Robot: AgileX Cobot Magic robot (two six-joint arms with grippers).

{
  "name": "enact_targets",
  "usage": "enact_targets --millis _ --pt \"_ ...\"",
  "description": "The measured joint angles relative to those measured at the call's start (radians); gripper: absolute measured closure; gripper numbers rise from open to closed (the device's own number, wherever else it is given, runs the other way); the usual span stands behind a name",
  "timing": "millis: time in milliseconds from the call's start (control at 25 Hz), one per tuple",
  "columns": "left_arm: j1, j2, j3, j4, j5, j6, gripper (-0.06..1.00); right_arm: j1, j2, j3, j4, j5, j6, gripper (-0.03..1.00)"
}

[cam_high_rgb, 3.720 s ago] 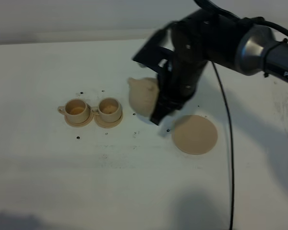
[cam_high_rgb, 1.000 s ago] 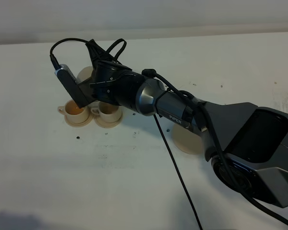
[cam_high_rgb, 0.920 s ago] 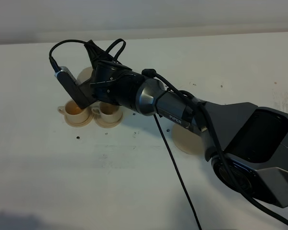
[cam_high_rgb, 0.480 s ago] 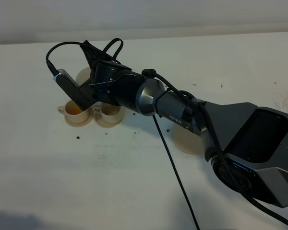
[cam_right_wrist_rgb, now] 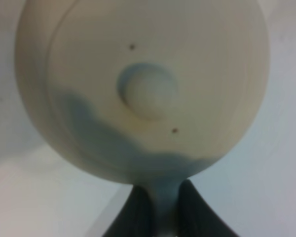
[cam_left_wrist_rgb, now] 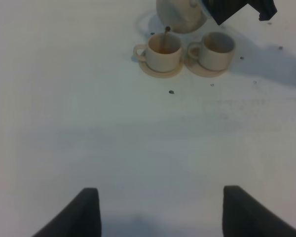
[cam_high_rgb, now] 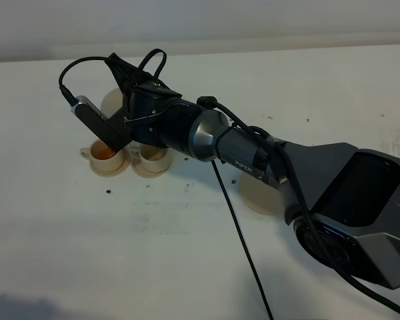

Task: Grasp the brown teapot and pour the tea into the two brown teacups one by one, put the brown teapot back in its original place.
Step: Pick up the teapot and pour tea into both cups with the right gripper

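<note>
My right gripper [cam_high_rgb: 128, 107] reaches across to the left side of the table and is shut on the handle of the brown teapot [cam_high_rgb: 111, 100]. It holds the teapot tilted above the cups. In the left wrist view a thin stream of tea runs from the teapot [cam_left_wrist_rgb: 180, 15] into the left teacup [cam_left_wrist_rgb: 163, 48]; the right teacup [cam_left_wrist_rgb: 217, 48] stands beside it. Both cups sit on small saucers, left [cam_high_rgb: 105, 155] and right [cam_high_rgb: 153, 157]. The right wrist view shows the teapot's lid [cam_right_wrist_rgb: 147, 91] with the fingertips [cam_right_wrist_rgb: 138, 210] closed below it. The large saucer [cam_high_rgb: 253, 195] is partly hidden by the arm. My left gripper [cam_left_wrist_rgb: 160, 217] is open and empty.
The right arm's body [cam_high_rgb: 347, 207] covers the right half of the white table. A black cable [cam_high_rgb: 243, 240] hangs from it over the table's middle. Small dark specks [cam_high_rgb: 108, 193] dot the surface near the cups.
The right wrist has rotated a lot and shifted far to the left, tilting the teapot over the left cup. The cups and the left gripper have not moved.
</note>
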Motion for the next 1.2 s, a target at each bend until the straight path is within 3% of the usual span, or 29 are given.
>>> enact_targets --millis 520,1200 --pt "0.0 0.0 0.0 0.0 0.0 0.0 0.43 0.0 0.0 0.0 -0.076 -0.023 0.0 0.88" --pt "0.0 0.0 0.0 0.0 0.0 0.0 0.43 0.006 0.0 0.0 -0.085 -0.017 -0.062 0.88"
